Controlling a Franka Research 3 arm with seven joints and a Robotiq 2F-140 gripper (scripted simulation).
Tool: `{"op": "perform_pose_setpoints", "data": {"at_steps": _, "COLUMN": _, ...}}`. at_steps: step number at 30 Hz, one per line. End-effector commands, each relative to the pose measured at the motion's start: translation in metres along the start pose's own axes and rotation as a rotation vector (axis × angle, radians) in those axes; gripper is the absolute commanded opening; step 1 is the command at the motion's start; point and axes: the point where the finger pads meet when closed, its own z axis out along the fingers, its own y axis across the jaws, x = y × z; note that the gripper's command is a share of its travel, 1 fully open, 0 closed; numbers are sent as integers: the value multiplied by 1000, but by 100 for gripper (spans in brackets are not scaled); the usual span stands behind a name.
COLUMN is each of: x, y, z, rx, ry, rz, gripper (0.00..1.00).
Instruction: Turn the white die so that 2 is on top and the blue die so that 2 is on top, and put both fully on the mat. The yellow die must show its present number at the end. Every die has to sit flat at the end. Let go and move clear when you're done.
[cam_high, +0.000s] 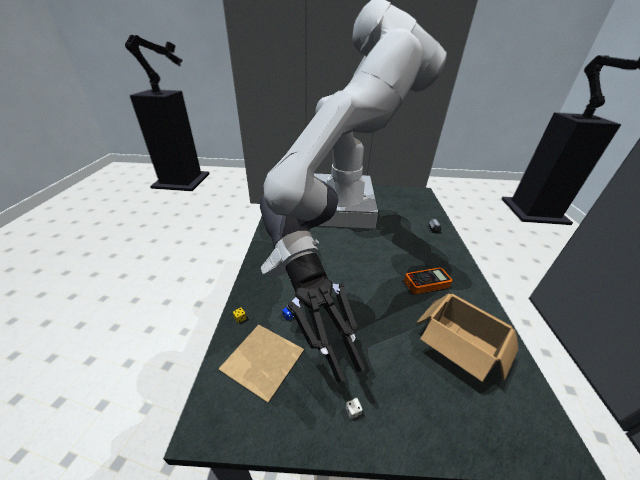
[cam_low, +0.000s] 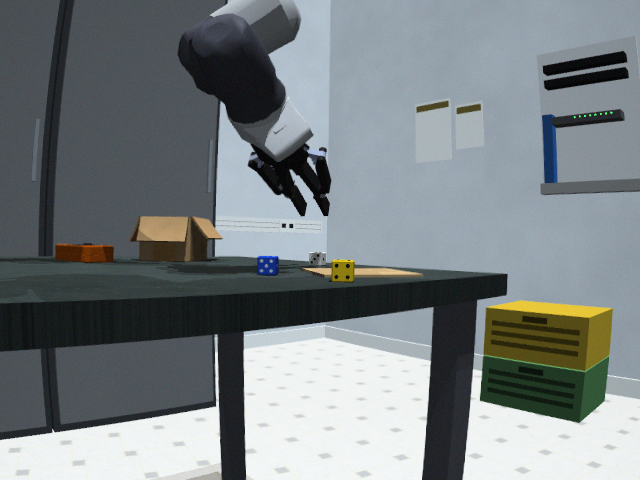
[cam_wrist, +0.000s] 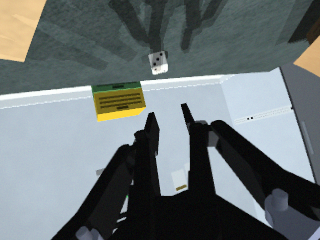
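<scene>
Tool (cam_high: 352, 376) (cam_low: 315, 214) (cam_wrist: 169, 117) high only in exterior view.

A robotics lab with pedestal-mounted black arms (cam_high: 142, 56).

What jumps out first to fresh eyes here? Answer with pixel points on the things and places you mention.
The big white arm (cam_high: 330, 139) (cam_low: 263, 23), reaching diagonally over the dark table (cam_high: 413, 413) (cam_low: 155, 315), its black pincer (cam_high: 351, 375) (cam_low: 315, 214) (cam_wrist: 169, 117) hanging above the surface with nothing in it. Then the bright orange multimeter (cam_high: 428, 280) (cam_low: 84, 253) beside the open cardboard box (cam_high: 457, 348) (cam_low: 162, 229). Small but vivid: the yellow die (cam_high: 239, 315) (cam_low: 342, 270), just off the tan mat (cam_high: 261, 361) (cam_low: 377, 271) (cam_wrist: 17, 27).
</scene>
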Motion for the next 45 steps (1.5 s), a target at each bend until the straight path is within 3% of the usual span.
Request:
{"op": "perform_pose_setpoints", "data": {"at_steps": 1, "x": 4, "y": 1, "z": -2, "rx": 0, "ry": 16, "rz": 14, "gripper": 32}}
{"op": "perform_pose_setpoints", "data": {"at_steps": 4, "x": 3, "y": 1, "z": -2, "rx": -3, "ry": 17, "rz": 15, "gripper": 32}}
{"op": "perform_pose_setpoints", "data": {"at_steps": 7, "x": -5, "y": 3, "z": 6, "rx": -41, "ry": 22, "rz": 21, "gripper": 32}}
{"op": "perform_pose_setpoints", "data": {"at_steps": 12, "x": -37, "y": 16, "z": 35, "rx": -211, "ry": 100, "rz": 43, "gripper": 32}}
{"op": "perform_pose_setpoints", "data": {"at_steps": 17, "x": -40, "y": 19, "z": 39, "rx": -237, "ry": 123, "rz": 46, "gripper": 32}}
{"op": "perform_pose_setpoints", "data": {"at_steps": 22, "x": -48, "y": 27, "z": 48, "rx": -301, "ry": 200, "rz": 54, "gripper": 32}}
{"op": "perform_pose_setpoints", "data": {"at_steps": 32, "x": -52, "y": 36, "z": 57, "rx": -364, "ry": 342, "rz": 61, "gripper": 32}}
{"op": "perform_pose_setpoints", "data": {"at_steps": 34, "x": -52, "y": 36, "z": 57, "rx": -364, "ry": 342, "rz": 61, "gripper": 32}}
{"op": "perform_pose_setpoints", "data": {"at_steps": 36, "x": -52, "y": 38, "z": 59, "rx": -377, "ry": 404, "rz": 63, "gripper": 32}}
{"op": "perform_pose_setpoints", "data": {"at_steps": 45, "x": -51, "y": 39, "z": 60, "rx": -380, "ry": 550, "rz": 63, "gripper": 32}}
